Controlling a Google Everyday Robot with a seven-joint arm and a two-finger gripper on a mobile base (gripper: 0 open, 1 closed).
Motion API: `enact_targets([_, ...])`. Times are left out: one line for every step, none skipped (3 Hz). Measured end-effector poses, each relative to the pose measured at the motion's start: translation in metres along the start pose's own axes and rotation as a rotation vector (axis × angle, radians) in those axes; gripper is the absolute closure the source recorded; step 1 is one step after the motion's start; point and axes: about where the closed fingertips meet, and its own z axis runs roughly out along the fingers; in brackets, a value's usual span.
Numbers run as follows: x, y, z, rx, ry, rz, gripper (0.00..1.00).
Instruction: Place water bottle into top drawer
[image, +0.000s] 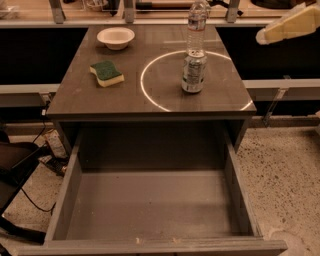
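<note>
The water bottle (197, 26), clear with a pale label band, stands upright at the back of the grey tabletop (75, 95), just behind a silver-green drinks can (193, 72). The top drawer (150, 205) is pulled fully open below the tabletop's front edge; its flat grey bottom is bare. My gripper (285, 25), pale cream, hangs in the air at the upper right, to the right of the bottle and well apart from it, beyond the table's right edge.
A white bowl (115, 37) sits at the back left of the tabletop. A green and yellow sponge (106, 73) lies left of centre. A ring of light (150, 95) marks the top. Speckled floor lies to the right, cables and dark gear to the left.
</note>
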Motion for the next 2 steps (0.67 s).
enact_targets([-0.0059,-0.0150,0.0036,0.022,-0.031,0.085,0.00])
enact_targets([-0.0070,-0.0164,0.0042,0.024,-0.034,0.101,0.00])
